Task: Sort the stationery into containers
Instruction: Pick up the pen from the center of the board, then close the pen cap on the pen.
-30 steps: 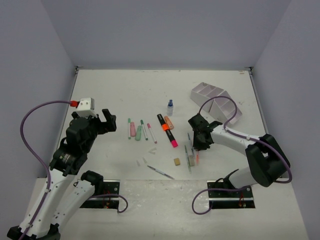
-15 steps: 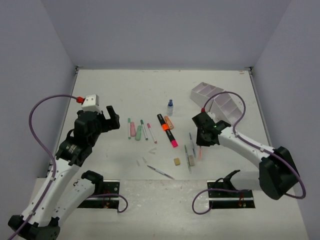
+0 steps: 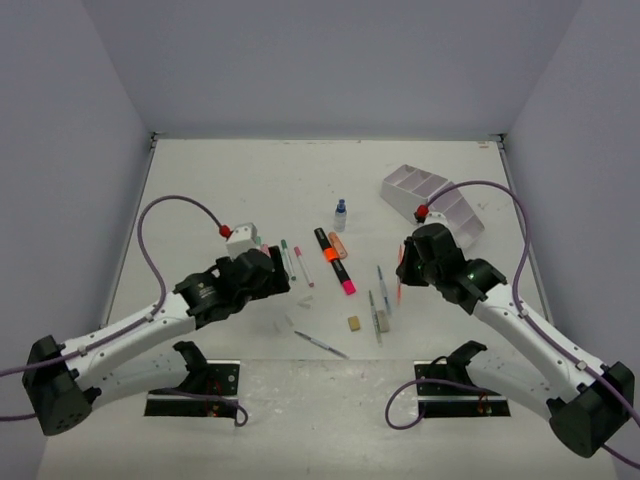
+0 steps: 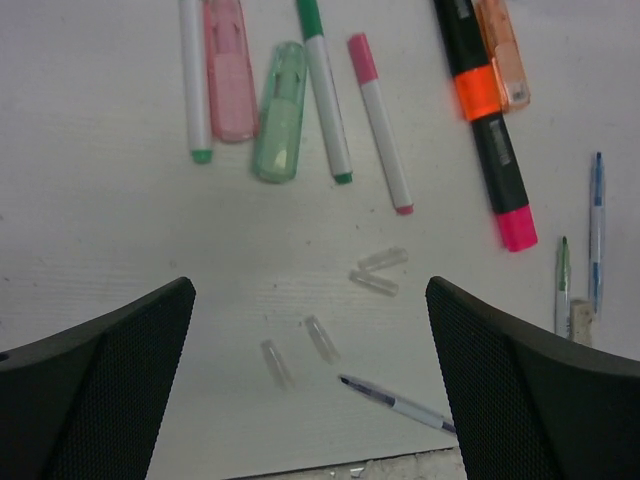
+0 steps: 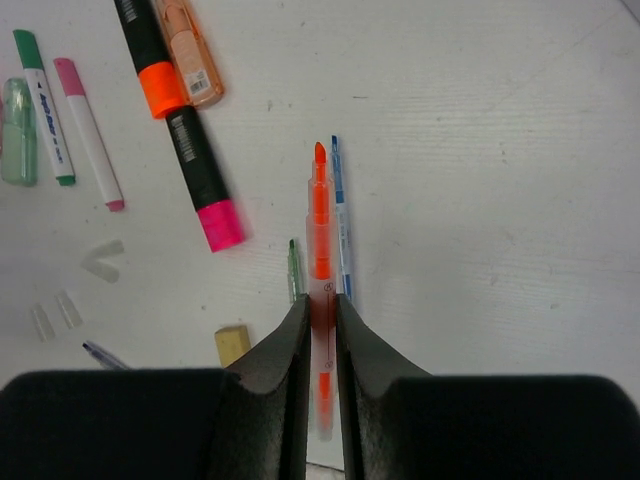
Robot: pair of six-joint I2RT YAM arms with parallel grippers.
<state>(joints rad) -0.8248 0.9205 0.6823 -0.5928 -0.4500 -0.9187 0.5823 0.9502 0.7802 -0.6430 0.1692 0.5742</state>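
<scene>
Right wrist view, right gripper (image 5: 320, 308) pinched an orange pen (image 5: 319, 220) over the white counter (image 5: 500, 200), left gripper (image 4: 308, 295) spread wide above four small clear pieces (image 4: 374, 284).

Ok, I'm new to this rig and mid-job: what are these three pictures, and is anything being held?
Two robot arms stand at the near edge of the table. The overhead picture looks down from behind them. The other two come from a camera on each wrist, so the dark shapes at the bottom are that arm's own fingers. The left gripper is open and empty, over some clear caps. The right gripper is shut on an orange pen. A black marker, pastel highlighters, thin pens, an eraser and a small bottle lie loose. The white organizer sits far right.
</scene>
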